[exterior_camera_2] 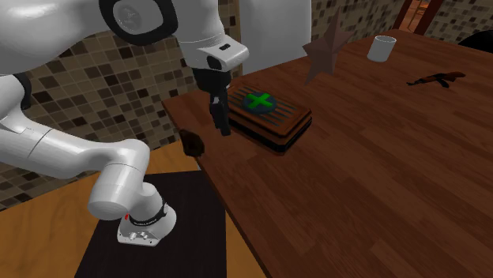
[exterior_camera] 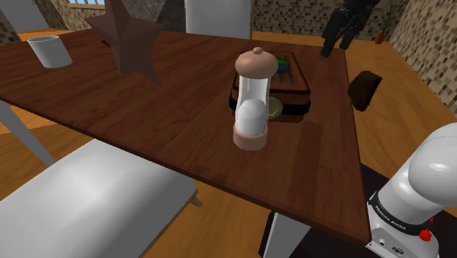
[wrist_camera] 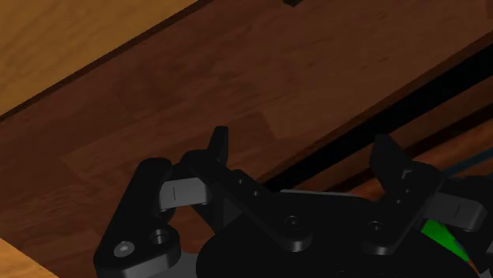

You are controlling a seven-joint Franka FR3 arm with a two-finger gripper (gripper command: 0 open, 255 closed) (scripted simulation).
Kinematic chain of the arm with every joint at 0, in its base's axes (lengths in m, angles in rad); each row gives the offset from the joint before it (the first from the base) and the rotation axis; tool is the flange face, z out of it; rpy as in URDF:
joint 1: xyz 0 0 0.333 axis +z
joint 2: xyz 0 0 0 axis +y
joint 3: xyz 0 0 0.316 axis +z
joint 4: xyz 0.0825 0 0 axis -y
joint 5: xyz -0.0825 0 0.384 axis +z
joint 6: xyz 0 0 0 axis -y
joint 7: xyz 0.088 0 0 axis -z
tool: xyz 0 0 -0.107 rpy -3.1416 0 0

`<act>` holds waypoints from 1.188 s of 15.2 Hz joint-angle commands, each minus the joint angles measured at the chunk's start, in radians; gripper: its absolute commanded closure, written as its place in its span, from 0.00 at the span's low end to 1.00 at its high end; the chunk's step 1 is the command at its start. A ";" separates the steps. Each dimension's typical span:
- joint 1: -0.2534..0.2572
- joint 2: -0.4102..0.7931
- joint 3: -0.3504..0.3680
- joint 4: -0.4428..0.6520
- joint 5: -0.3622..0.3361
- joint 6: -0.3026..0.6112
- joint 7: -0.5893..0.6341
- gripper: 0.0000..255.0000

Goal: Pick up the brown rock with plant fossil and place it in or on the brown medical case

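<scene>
the gripper [wrist_camera: 302, 146] hangs beside the brown case [exterior_camera_2: 280, 112], fingers spread wide, holding nothing. the dark brown rock [exterior_camera: 364, 89] sits past the table [exterior_camera: 146, 117] edge — apart from both, so the placing isn't done.

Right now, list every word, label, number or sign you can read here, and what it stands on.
A green cross, a sign without letters: on the lid of the brown striped case.
Small black lettering on the white arm, near its base: too small to read.
No other text.
</scene>
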 commanded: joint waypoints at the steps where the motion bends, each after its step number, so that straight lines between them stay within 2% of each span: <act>1: 0.000 0.000 0.000 0.000 0.000 0.000 0.000 0.00; 11: 0.004 -0.326 0.068 -0.142 0.007 -0.241 0.095 0.00; 18: 0.010 -0.376 0.068 -0.260 0.010 -0.172 0.094 0.00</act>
